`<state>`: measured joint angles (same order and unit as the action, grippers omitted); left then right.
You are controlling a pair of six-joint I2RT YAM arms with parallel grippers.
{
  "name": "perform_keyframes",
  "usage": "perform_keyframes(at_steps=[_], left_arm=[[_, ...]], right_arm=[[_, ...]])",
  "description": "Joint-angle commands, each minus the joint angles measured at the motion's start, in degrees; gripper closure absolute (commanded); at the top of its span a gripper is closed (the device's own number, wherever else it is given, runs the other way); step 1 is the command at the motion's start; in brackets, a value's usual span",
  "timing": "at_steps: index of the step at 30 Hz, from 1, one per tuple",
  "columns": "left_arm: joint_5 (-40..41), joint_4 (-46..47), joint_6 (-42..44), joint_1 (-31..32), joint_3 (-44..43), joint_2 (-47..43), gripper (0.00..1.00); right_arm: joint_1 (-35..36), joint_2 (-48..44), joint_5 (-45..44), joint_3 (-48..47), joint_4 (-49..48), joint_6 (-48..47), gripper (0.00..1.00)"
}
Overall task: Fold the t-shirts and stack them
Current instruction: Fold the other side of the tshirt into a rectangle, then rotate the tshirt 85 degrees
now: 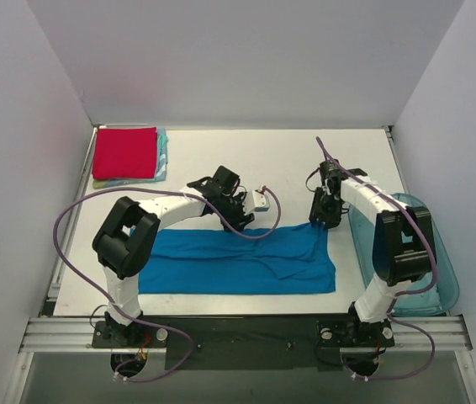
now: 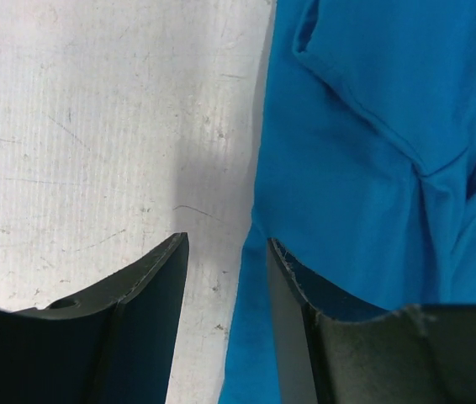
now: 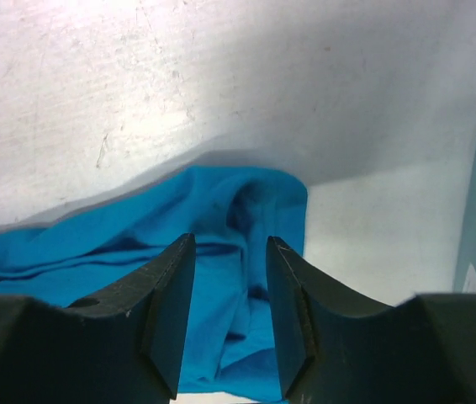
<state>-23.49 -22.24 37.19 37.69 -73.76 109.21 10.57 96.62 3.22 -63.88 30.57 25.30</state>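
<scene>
Right end effector (image 3: 230, 246) above blue t-shirt (image 3: 87, 257)

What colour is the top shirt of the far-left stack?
Red; the top shirt shows best in the top external view.

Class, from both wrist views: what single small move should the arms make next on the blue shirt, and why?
Probably lower both pairs of open fingers and close them on the far edge of the blue t-shirt. The left gripper straddles that edge, the right gripper hangs over the bunched right corner, neither pinches cloth, and the shirt lies as a long strip, not a square.
</scene>
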Motion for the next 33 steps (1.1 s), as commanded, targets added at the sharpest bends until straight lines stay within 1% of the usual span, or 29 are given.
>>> perform_keyframes(at_steps=[1, 2, 3, 4, 5, 6, 8, 9, 10, 11, 12, 13, 14, 21, 22, 23, 24, 25, 26, 27, 29, 31, 32, 33], left_arm=[[0.5, 2.3, -0.9, -1.0, -0.7, 1.4, 0.48], [0.7, 2.8, -1.2, -1.2, -0.7, 1.4, 0.49], [1.1, 2.9, -1.5, -1.2, -0.7, 1.5, 0.49], [1.2, 2.7, -1.4, -1.1, -0.8, 1.8, 0.5], [1.7, 2.0, -0.5, -1.1, -0.9, 2.0, 0.51], [2.4, 1.1, -0.4, -0.9, -0.9, 2.1, 0.55], [2.3, -1.1, -0.4, -0.8, -0.7, 2.4, 0.62], [2.7, -2.0, 0.1, -0.7, -0.8, 2.2, 0.7], [3.3, -2.5, 0.1, -0.6, -0.5, 2.2, 0.74], [3.6, -2.2, -0.8, -0.7, -0.5, 2.2, 0.83], [4.1, -2.0, -1.1, -0.9, -0.6, 2.1, 0.87], [4.1, -2.2, -1.3, -0.9, -0.8, 2.4, 0.95], [4.5, -2.7, -1.4, -1.0, -0.9, 2.5, 1.0], [12.8, -1.0, -5.1, -1.0, -0.2, 4.4, 1.0], [14.0, -0.8, -5.9, -1.3, -0.2, 4.8, 1.0], [14.2, -0.6, -6.3, -1.6, -0.5, 4.8, 1.0], [14.0, -0.8, -6.6, -1.7, -0.7, 4.8, 1.0], [12.8, -0.8, -6.6, -1.7, -1.0, 4.5, 1.0], [11.8, -0.8, -6.0, -1.7, -1.2, 4.0, 1.0], [10.4, -1.0, -5.7, -1.7, -1.8, 3.6, 1.0], [9.6, -2.2, -5.9, -1.5, -3.8, 3.6, 1.0], [9.0, -2.8, -7.0, -1.5, -5.9, 3.6, 1.0], [8.9, -3.1, -7.3, -1.4, -7.1, 3.6, 1.0], [8.7, -3.8, -7.3, -1.5, -7.7, 3.4, 1.0]], right_arm=[[-0.5, 3.9, -0.5, -3.2, 1.3, -2.6, 0.67], [-0.7, 5.4, -0.5, -3.1, 0.9, -2.5, 0.71], [-1.0, 5.9, -0.1, -3.1, 0.2, -2.7, 0.84], [-1.3, 7.0, 0.4, -3.3, -0.2, -3.1, 0.89], [-1.6, 7.8, 0.5, -3.5, -0.2, -3.2, 0.98], [-2.0, 7.9, 0.6, -3.5, -0.2, -3.4, 1.0], [-2.8, 7.3, 0.6, -2.9, -0.2, -3.8, 1.0], [-3.1, 6.3, 0.7, -2.7, -0.3, -3.9, 1.0], [-3.5, 6.0, 0.6, -2.3, -0.6, -4.6, 1.0], [-3.7, 5.4, 0.6, -2.1, -0.7, -4.7, 1.0], [-4.1, 5.2, 0.7, -2.1, -0.8, -5.3, 1.0], [-4.4, 5.6, 1.1, -2.4, -0.8, -5.5, 1.0], [-4.8, 5.9, 1.1, -2.6, -0.6, -5.8, 1.0], [-5.4, 6.7, 0.2, -3.4, 0.1, -6.1, 1.0], [-5.3, 6.7, -0.5, -3.7, 1.0, -6.1, 0.97], [-5.0, 6.5, -2.2, -4.6, 2.2, -6.1, 0.88], [-4.7, 5.9, -5.4, -5.1, 3.0, -6.0, 0.72], [-3.7, 5.1, -6.6, -6.4, 4.6, -6.2, 0.67], [-2.9, 3.9, -8.7, -7.0, 5.1, -6.6, 0.66], [-1.6, 2.9, -9.3, -7.7, 5.6, -6.9, 0.65], [0.2, 0.9, -9.4, -8.9, 5.9, -6.5, 0.69], [1.6, -0.6, -9.8, -9.8, 5.6, -5.5, 0.79], [2.3, -1.2, -9.9, -9.9, 5.6, -5.1, 0.82], [2.5, -1.2, -9.6, -10.0, 5.0, -4.6, 0.88]])
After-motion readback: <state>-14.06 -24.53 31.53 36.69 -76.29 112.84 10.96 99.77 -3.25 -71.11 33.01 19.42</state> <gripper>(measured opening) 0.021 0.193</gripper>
